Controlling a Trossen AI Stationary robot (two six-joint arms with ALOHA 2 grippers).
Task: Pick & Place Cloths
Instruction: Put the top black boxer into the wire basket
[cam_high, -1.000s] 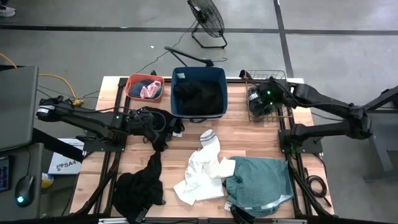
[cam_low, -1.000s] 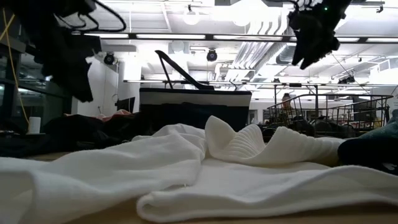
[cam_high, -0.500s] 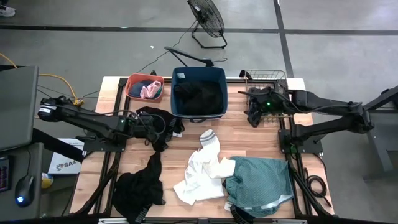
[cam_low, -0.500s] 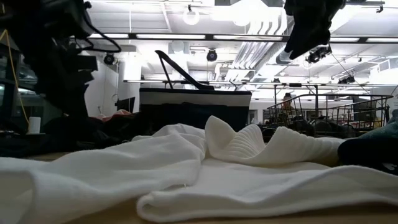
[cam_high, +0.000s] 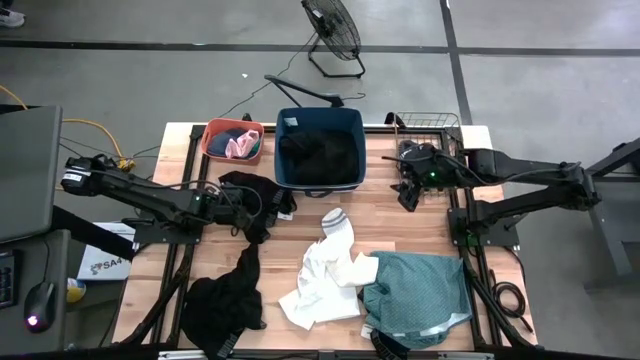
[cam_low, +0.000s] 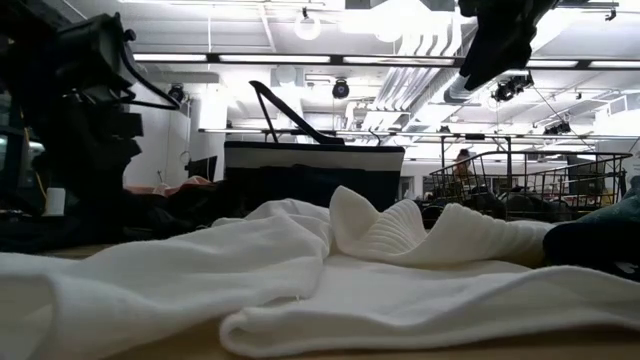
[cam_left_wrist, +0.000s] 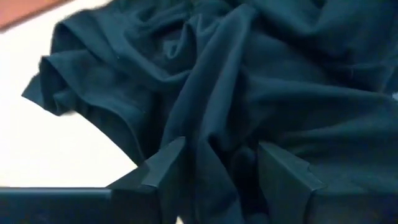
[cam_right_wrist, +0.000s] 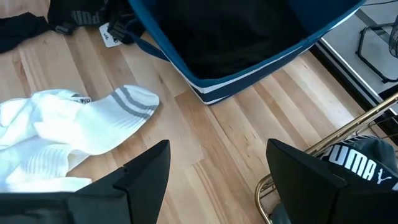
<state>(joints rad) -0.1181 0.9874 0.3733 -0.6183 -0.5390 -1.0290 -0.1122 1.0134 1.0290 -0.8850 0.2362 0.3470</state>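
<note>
Left gripper (cam_left_wrist: 221, 165) is closing on your crumpled black fabric garment (cam_high: 258, 192) beside the navy plastic tub (cam_high: 320, 148); right gripper (cam_right_wrist: 214, 165), fingers spread, hovers empty over bare wood tabletop (cam_high: 390, 215).

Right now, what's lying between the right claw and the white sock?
Only bare wooden table, seen in the right wrist view, between the open right claw and the white sock.
</note>
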